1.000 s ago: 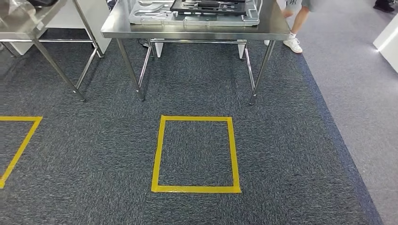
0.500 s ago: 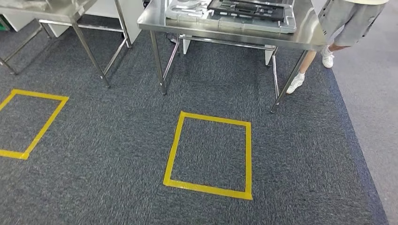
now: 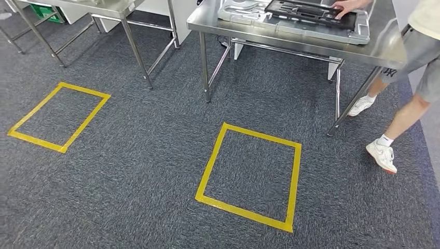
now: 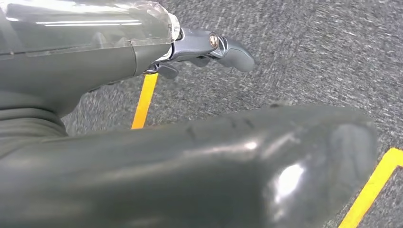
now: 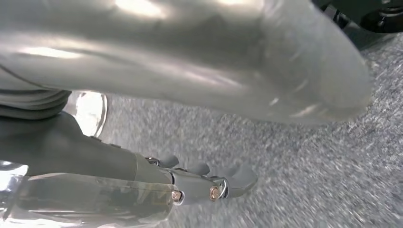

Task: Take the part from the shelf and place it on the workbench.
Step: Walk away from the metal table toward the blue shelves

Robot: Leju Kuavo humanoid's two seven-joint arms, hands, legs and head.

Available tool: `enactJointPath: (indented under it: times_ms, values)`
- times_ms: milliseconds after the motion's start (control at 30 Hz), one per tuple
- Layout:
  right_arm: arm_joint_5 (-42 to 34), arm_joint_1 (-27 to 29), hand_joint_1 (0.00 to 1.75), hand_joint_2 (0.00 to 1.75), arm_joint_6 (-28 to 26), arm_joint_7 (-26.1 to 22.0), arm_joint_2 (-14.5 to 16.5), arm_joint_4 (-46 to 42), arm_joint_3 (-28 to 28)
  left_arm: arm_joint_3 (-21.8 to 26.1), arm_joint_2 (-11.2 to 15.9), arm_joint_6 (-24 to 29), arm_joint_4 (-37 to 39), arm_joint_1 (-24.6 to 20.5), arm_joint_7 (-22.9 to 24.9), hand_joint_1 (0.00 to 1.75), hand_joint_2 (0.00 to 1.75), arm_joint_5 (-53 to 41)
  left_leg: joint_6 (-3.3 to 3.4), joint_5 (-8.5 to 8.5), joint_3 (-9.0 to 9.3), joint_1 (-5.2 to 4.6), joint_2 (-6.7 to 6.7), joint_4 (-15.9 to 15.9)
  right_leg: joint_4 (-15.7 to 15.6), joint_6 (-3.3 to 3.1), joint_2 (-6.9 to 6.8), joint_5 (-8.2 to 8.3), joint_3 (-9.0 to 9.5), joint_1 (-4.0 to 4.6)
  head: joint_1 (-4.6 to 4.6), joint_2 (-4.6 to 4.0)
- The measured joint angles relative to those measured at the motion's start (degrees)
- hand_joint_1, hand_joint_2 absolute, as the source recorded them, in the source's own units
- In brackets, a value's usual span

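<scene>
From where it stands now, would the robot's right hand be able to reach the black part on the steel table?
Probably not yet. The right hand hangs over the carpet, and the black part lies on the far steel table, past the yellow floor square, with a person's hand on it.

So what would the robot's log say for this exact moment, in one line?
left hand: empty, over carpet | right hand: empty | part: on workbench, person's hand on it
</scene>
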Motion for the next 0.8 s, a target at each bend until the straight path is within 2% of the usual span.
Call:
enactJointPath:
  times_ms: [67, 100, 133, 167, 200, 233, 300, 333, 367, 433, 500, 567, 600, 633, 667, 700, 733, 800]
  values:
    - [0.3, 0.19, 0.0, 0.0, -0.03, -0.18, 0.02, 0.02, 0.3, 0.0, -0.03, 0.02, -0.01, -0.14, -0.08, 0.0, 0.0, 0.0, -0.31, -3.83, -3.14, 0.06, 2.81, 6.91, -0.14, -0.48, -1.6, 0.02, -0.01, 0.18, -0.01, 0.0]
    - [0.55, 0.25, 0.0, 0.0, -0.04, -0.28, 0.02, 0.04, 0.44, 0.0, -0.05, 0.05, -0.01, -0.17, -0.1, 0.0, 0.0, 0.0, -0.49, -5.43, -4.8, 0.14, 3.41, 10.65, -0.13, -0.58, -2.45, -0.03, -0.04, 0.32, 0.0, 0.0]
    - [0.98, 0.27, 0.0, 0.0, -0.05, -0.47, 0.03, 0.05, 0.66, 0.01, -0.07, 0.15, -0.02, -0.13, -0.11, 0.0, 0.0, 0.0, -0.63, -6.14, -5.77, 0.21, 3.7, 13.04, -0.12, -0.61, -3.25, -0.09, -0.04, 0.41, 0.0, 0.0]
    - [1.62, 0.26, 0.0, 0.0, -0.08, -0.7, 0.03, 0.06, 0.99, 0.0, -0.08, 0.28, -0.02, -0.07, -0.12, 0.0, 0.0, -0.01, -0.71, -5.77, -5.7, 0.24, 3.92, 13.35, -0.1, -0.59, -4.03, -0.15, -0.03, 0.45, 0.0, 0.0]
    - [2.42, 0.2, 0.0, 0.0, -0.15, -0.96, 0.08, 0.06, 1.42, -0.01, -0.07, 0.45, -0.02, -0.03, -0.12, 0.0, 0.0, -0.02, -0.69, -4.43, -4.44, 0.25, 4.25, 11.26, -0.08, -0.52, -4.75, -0.23, 0.07, 0.47, 0.0, 0.0]
    - [3.25, 0.15, 0.0, 0.0, -0.25, -1.22, 0.14, 0.06, 1.93, -0.02, -0.06, 0.61, -0.02, -0.05, -0.16, 0.0, 0.0, -0.05, -0.57, -2.59, -2.26, 0.23, 4.96, 7.45, -0.07, -0.4, -5.42, -0.34, 0.23, 0.48, 0.0, 0.0]
    - [5.0, 0.09, 0.0, 0.0, -0.72, -1.56, 0.39, 0.1, 3.06, -0.14, -0.04, 0.77, -0.02, -0.29, -0.36, 0.0, 0.0, -0.17, 0.0, -0.13, 1.86, -0.12, 7.37, -0.2, 0.01, 0.07, -6.63, -0.64, 0.59, 0.73, 0.01, 0.0]
    - [6.03, 0.04, 0.0, 0.0, -1.07, -1.65, 0.52, 0.14, 3.71, -0.31, -0.04, 0.76, -0.02, -0.41, -0.48, 0.0, 0.0, -0.25, 0.32, 0.32, 2.89, -0.32, 8.1, -2.24, 0.05, 0.35, -7.16, -0.78, 0.72, 0.86, 0.01, 0.0]
    - [7.16, -0.09, 0.0, 0.0, -1.44, -1.62, 0.68, 0.18, 4.45, -0.59, -0.02, 0.74, -0.02, -0.44, -0.57, 0.0, 0.0, -0.32, 0.64, 0.3, 3.09, -0.54, 8.27, -2.97, 0.05, 0.66, -7.65, -0.86, 0.82, 0.97, 0.01, 0.0]
    - [9.28, -0.52, 0.0, 0.0, -1.97, -1.3, 0.96, 0.21, 6.16, -1.23, 0.12, 0.69, -0.02, -0.31, -0.63, 0.0, 0.0, -0.46, 1.23, 0.61, 2.99, -0.51, 7.03, -3.21, 0.05, 1.28, -8.13, -1.06, 1.06, 0.93, 0.01, 0.0]
    - [10.48, -0.61, 0.0, 0.0, -2.1, -0.87, 1.14, 0.24, 7.71, -1.74, 0.25, 0.71, -0.04, -0.34, -0.6, 0.0, 0.0, -0.56, 1.93, 1.07, 3.16, -0.24, 5.87, -3.75, 2.0, 1.84, -5.71, -2.71, 0.42, 0.68, 0.01, 0.0]
    - [10.74, -0.34, 0.0, 0.0, -1.87, -0.54, 1.22, 0.36, 8.75, -2.31, 0.28, 0.85, -0.07, -0.73, -0.49, 0.0, 0.0, -0.87, 2.42, 1.42, 3.11, -0.14, 4.63, -3.95, 8.52, 2.07, -2.41, -6.41, -2.6, 0.45, 0.01, 0.0]
    - [10.42, -0.22, 0.0, 0.0, -1.62, -0.42, 1.27, 0.45, 9.05, -2.69, 0.3, 0.93, -0.07, -0.94, -0.35, 0.0, 0.0, -1.37, 2.54, 1.49, 2.98, -0.16, 3.92, -3.92, 12.46, 2.13, -1.71, -8.08, -4.56, 0.42, 0.01, 0.0]
    - [9.76, -0.13, 0.0, 0.0, -1.4, -0.27, 1.32, 0.52, 9.2, -3.22, 0.3, 1.0, -0.07, -1.1, -0.07, 0.0, 0.0, -2.12, 2.59, 1.53, 2.93, -0.18, 3.19, -3.88, 15.4, 2.21, -1.43, -8.86, -6.09, 0.38, 0.01, 0.0]
    - [8.87, -0.06, 0.0, 0.0, -1.23, -0.08, 1.35, 0.57, 9.15, -3.87, 0.3, 1.02, -0.1, -1.27, 0.42, 0.0, 0.0, -3.14, 2.59, 1.54, 2.91, -0.19, 2.37, -3.82, 16.33, 2.27, -1.33, -8.4, -6.72, 0.33, 0.01, 0.0]
    - [7.96, -0.02, 0.0, 0.0, -1.17, 0.14, 1.39, 0.6, 8.94, -4.58, 0.25, 1.02, -0.18, -1.53, 1.16, 0.0, 0.0, -4.17, 2.54, 1.55, 2.93, -0.17, 1.53, -3.73, 15.12, 2.3, -1.19, -6.88, -6.38, 0.24, 0.02, 0.0]
    - [7.19, -0.01, 0.0, 0.0, -1.2, 0.5, 1.45, 0.6, 8.66, -5.36, 0.17, 1.09, -0.27, -1.95, 2.23, 0.0, 0.0, -5.17, 2.45, 1.55, 2.94, -0.14, 0.67, -3.6, 11.95, 2.26, -0.68, -4.6, -5.12, 0.1, 0.02, 0.0]
    - [6.28, 0.01, 0.0, 0.0, -1.27, 1.44, 1.67, 0.65, 8.05, -6.8, -0.09, 1.46, -0.47, -3.33, 4.79, 0.0, 0.0, -6.67, 1.95, 1.48, 2.67, -0.14, -0.95, -3.12, 4.61, 2.03, 2.11, -1.02, -2.25, -0.22, 0.02, 0.0]
